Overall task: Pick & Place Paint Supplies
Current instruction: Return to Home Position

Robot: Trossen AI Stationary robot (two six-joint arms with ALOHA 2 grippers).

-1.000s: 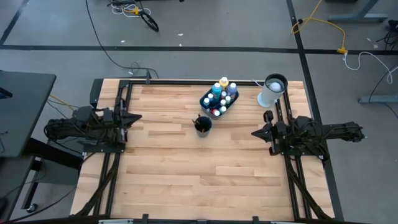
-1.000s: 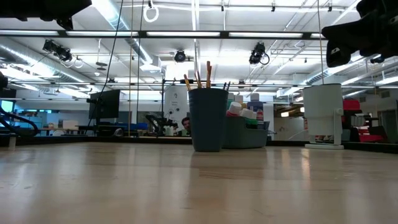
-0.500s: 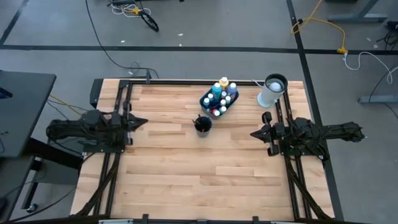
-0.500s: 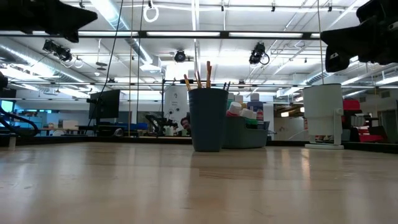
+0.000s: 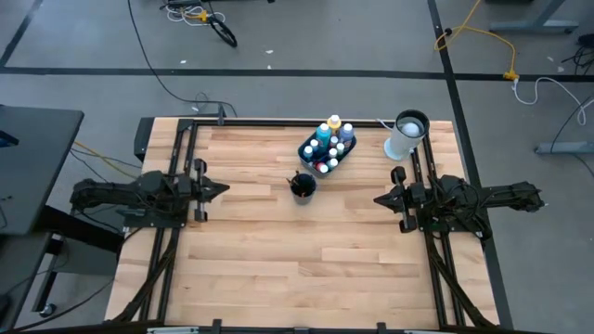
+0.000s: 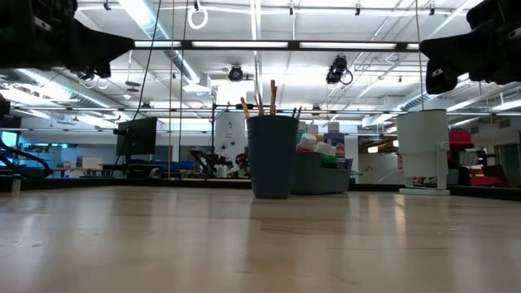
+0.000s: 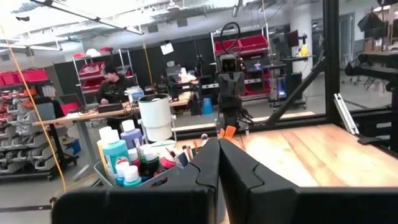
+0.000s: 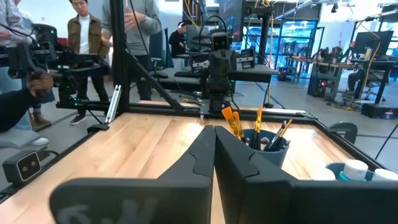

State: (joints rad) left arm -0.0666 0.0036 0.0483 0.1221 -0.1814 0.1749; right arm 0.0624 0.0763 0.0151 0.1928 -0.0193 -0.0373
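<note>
Several small paint bottles stand in a blue tray at the table's far middle. Thin brushes stick up out of a dark cup just in front of the tray. My left gripper hovers shut over the table's left side, pointing level toward the cup and well short of it. My right gripper hovers shut over the right side, facing the left one. The left wrist view shows the bottles. The right wrist view shows the cup with brushes past the shut fingers.
A tall white cylinder with a dark top stands at the far right corner, close behind my right arm. Bare wood lies between the two grippers and toward the near edge. People stand in the room beyond the table.
My left gripper has sunk lower and slid out toward the table's middle, staying shut and level. The right arm, cup, tray and cylinder have kept still.
</note>
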